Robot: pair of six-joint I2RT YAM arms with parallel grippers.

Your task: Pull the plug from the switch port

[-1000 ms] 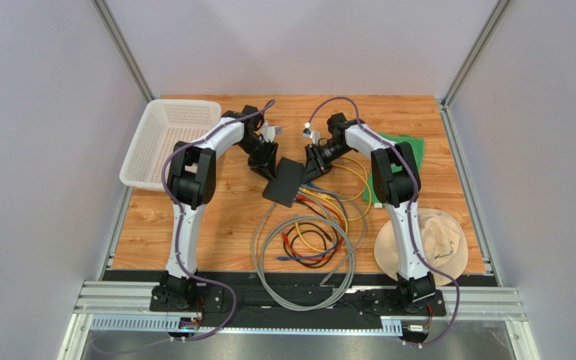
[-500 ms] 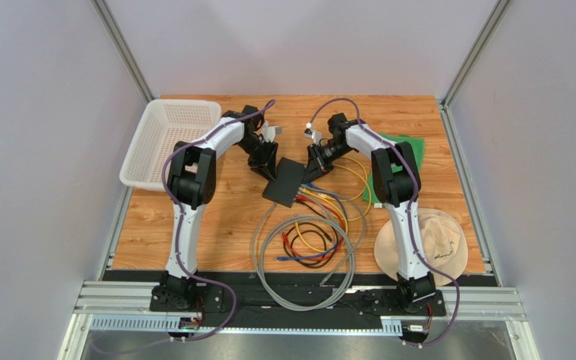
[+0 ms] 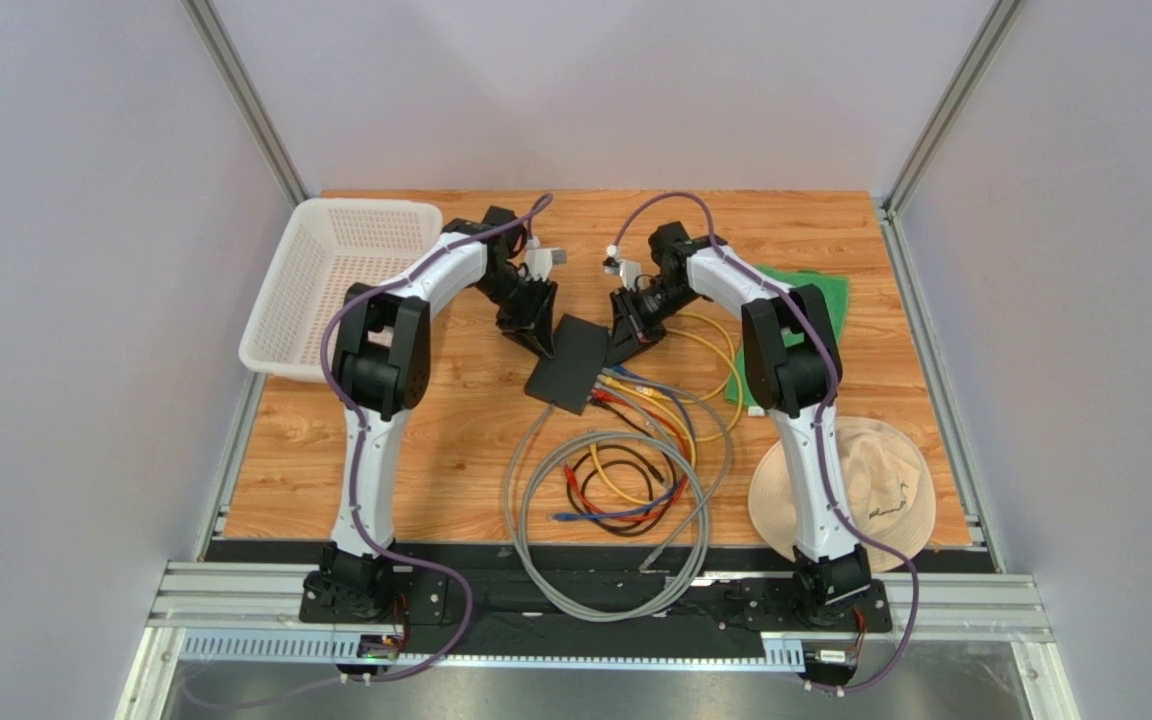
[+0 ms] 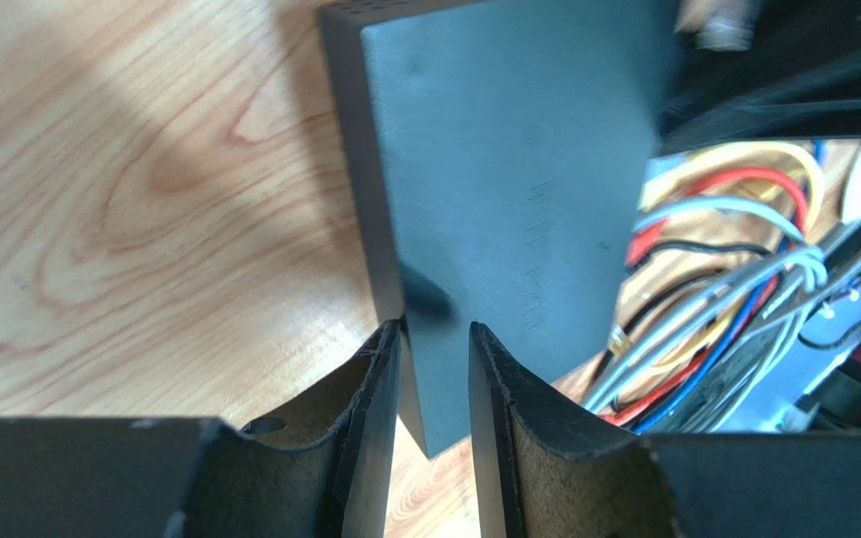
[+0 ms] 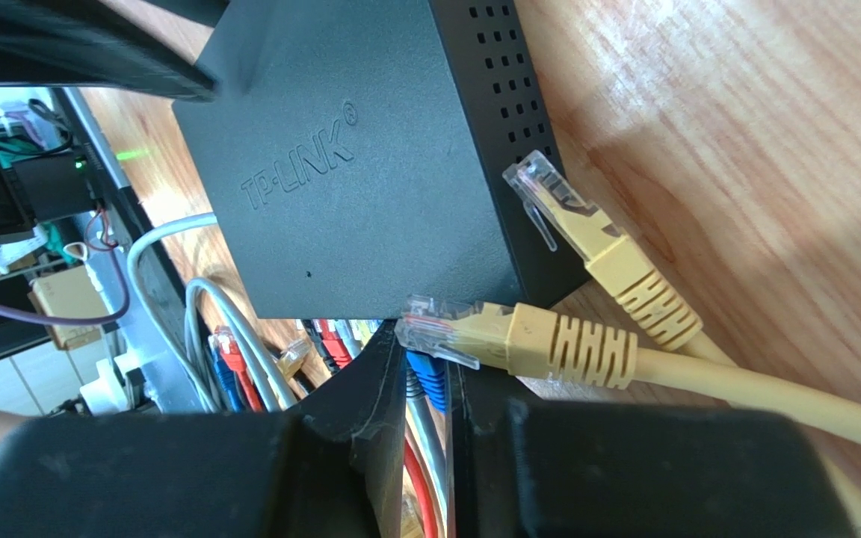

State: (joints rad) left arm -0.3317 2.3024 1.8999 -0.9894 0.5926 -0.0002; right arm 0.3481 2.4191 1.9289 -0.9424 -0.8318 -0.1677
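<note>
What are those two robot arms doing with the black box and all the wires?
They are working on unplugging a cable. The left gripper pinches a corner of the switch to hold it. The right gripper is closed on a blue plug at the switch's port edge. Whether that plug is out yet is hidden. Two yellow plugs lie loose beside the switch.
</note>
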